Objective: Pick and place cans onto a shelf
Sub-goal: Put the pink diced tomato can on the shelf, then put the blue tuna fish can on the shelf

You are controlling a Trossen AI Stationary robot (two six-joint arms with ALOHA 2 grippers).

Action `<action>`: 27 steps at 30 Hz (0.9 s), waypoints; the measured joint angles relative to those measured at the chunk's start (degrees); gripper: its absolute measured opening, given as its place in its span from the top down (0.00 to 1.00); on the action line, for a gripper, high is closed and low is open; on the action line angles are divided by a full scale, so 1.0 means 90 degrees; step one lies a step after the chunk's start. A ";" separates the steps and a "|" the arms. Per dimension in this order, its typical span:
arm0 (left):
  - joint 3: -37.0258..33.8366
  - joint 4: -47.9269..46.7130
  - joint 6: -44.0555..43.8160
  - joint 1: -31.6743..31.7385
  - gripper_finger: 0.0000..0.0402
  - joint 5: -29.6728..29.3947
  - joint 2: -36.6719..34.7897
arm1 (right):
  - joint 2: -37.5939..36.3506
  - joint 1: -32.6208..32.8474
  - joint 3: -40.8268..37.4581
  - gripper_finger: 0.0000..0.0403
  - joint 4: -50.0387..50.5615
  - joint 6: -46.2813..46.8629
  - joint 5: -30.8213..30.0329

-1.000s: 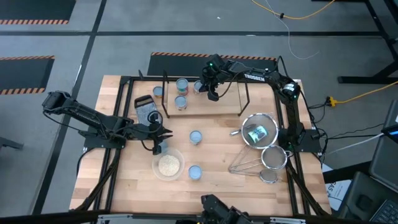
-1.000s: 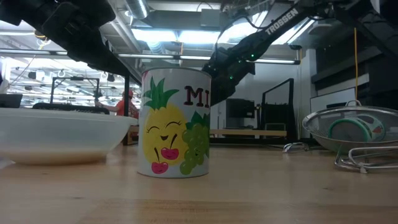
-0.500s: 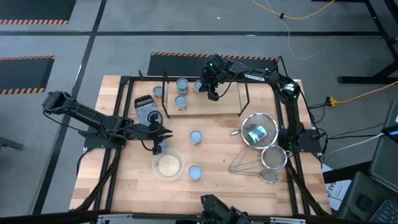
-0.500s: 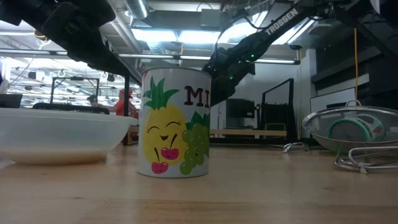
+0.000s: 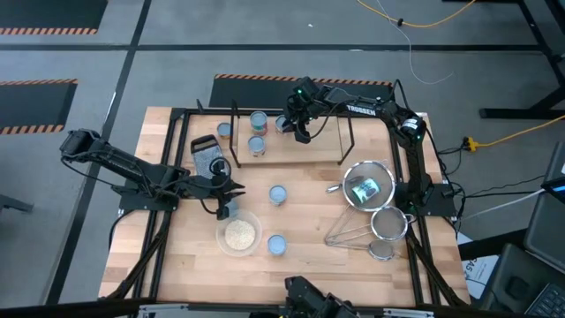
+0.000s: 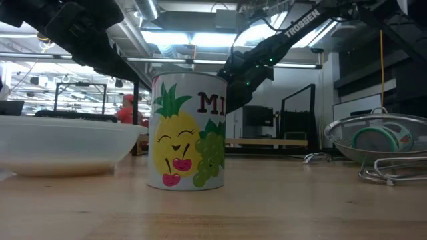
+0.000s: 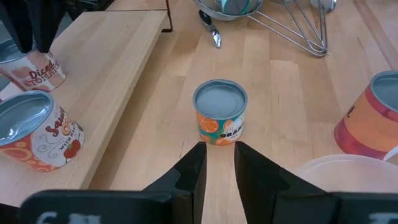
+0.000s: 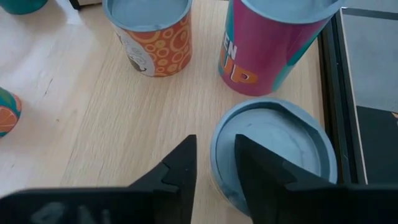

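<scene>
The light-wood shelf (image 5: 305,146) with black wire supports stands at the table's far side. Three cans (image 5: 258,119) (image 5: 256,144) (image 5: 281,124) stand on it, and one (image 5: 224,131) stands beside its left end. Two more cans (image 5: 278,195) (image 5: 276,245) stand on the tabletop. My right gripper (image 8: 216,163) is over the shelf, narrowly open, above the rim of a blue-topped can (image 8: 277,149). My left gripper (image 7: 219,163) is narrowly open and empty, well above the table, just short of an orange-labelled can (image 7: 219,113). My right gripper stands with its fingers on either side of the near rim (image 8: 217,146) of the blue-topped can, one finger (image 8: 258,165) over the can's top. The can stands upright on the shelf. I cannot tell whether the fingers touch it.
A clear bowl of pale grains (image 5: 238,234) sits near my left gripper. Wire strainers (image 5: 364,187) (image 5: 387,225) lie at the table's right. A black-and-white object (image 5: 208,155) lies at the left, by the shelf. A magenta can (image 8: 273,43) and an orange-circled can (image 8: 149,37) stand close ahead of my right gripper.
</scene>
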State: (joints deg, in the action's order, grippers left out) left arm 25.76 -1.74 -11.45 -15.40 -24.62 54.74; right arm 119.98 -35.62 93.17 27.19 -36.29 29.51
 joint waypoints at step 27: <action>0.0000 0.0000 -0.0001 0.0001 0.82 0.0000 0.0000 | 0.0002 0.0221 0.2495 0.71 0.3193 0.0002 0.0234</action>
State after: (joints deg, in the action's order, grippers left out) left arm 25.76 -1.74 -11.46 -15.40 -24.62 54.74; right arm 120.01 -33.63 115.62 55.92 -36.27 31.62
